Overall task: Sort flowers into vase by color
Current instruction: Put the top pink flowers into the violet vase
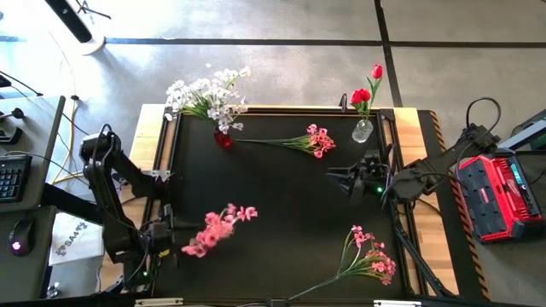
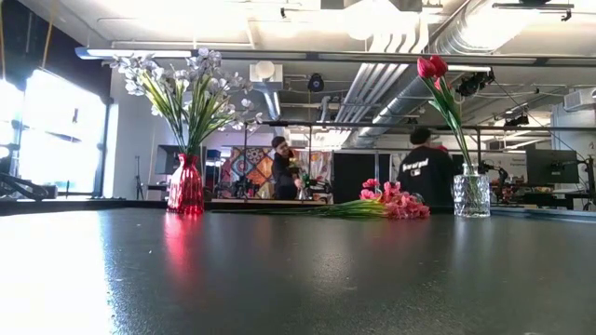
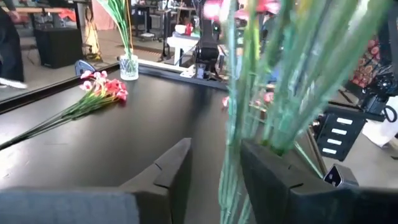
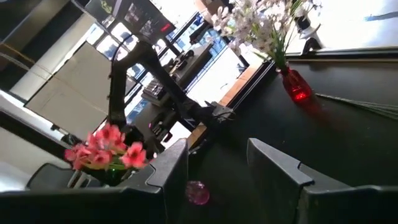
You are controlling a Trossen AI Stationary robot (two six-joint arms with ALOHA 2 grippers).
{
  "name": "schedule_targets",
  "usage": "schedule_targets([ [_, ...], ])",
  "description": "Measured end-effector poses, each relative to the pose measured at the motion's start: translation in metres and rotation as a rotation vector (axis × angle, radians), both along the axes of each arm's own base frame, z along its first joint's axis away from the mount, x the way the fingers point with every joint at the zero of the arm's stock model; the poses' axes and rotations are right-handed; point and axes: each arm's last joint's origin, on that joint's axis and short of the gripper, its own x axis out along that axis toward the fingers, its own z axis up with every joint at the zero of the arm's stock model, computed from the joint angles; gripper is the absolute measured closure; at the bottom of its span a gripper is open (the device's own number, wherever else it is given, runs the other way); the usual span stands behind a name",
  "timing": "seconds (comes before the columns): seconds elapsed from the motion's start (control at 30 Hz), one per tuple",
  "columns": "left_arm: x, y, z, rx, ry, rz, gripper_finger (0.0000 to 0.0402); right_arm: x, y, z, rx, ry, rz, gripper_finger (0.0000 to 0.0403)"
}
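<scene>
Three vases stand on the black worktop [image 1: 281, 222], two along its far edge and a pink one near its left edge. The red vase [image 1: 223, 139] serves as the reference point. It holds the white-blossom bunch [image 1: 207, 95], whose stems rise from its neck and fan outward over the far edge of the worktop. The clear vase [image 1: 363, 130] stands well to the right of the red vase, near the far right corner, and holds the red tulip-like blooms [image 1: 368, 88] on upright green stems.

Two pink-blossom bunches sit outside any vase; a third stands in the pink vase. The first pink bunch [image 1: 318, 141] lies flat on the worktop between the red vase and the clear vase, its stems pointing toward the red vase and its blossoms toward the clear one. The second pink bunch [image 1: 372, 258] lies flat well away from the red vase, toward the near right corner, stems trailing toward the near edge. The third pink bunch [image 1: 219, 228] is on the near side of the red vase, close to the left edge.

The left claw [image 1: 169, 228] is at the stem end of the third pink bunch. In the left wrist view its fingers [image 3: 177, 171] stand partly spread with the green stems passing between them; whether they pinch the stems cannot be told.

The right claw [image 1: 334, 179] hovers above the worktop, to the right of the red vase and nearer than the clear vase. Its fingers are spread and hold nothing.
</scene>
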Motion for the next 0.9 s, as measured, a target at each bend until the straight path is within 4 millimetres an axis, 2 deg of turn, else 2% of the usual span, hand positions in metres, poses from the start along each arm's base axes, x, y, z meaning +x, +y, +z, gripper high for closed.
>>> schedule_targets([
  [0.13,-0.002,0.008,0.01,-0.018,0.034,-0.008,0.0265,0.003,0.003,-0.006,-0.012,0.045,0.043,0.0249],
  [0.33,-0.008,0.026,0.034,-0.014,0.107,-0.052,0.0263,0.016,0.013,-0.04,0.021,0.264,0.074,0.0249],
  [0.63,-0.013,0.071,0.071,-0.197,0.128,-0.058,0.0263,0.039,0.027,-0.08,0.035,0.479,0.099,0.0249],
  [0.9,-0.008,0.106,0.096,-0.309,0.148,-0.058,0.0263,0.047,0.035,-0.115,0.074,0.747,0.209,0.0249],
])
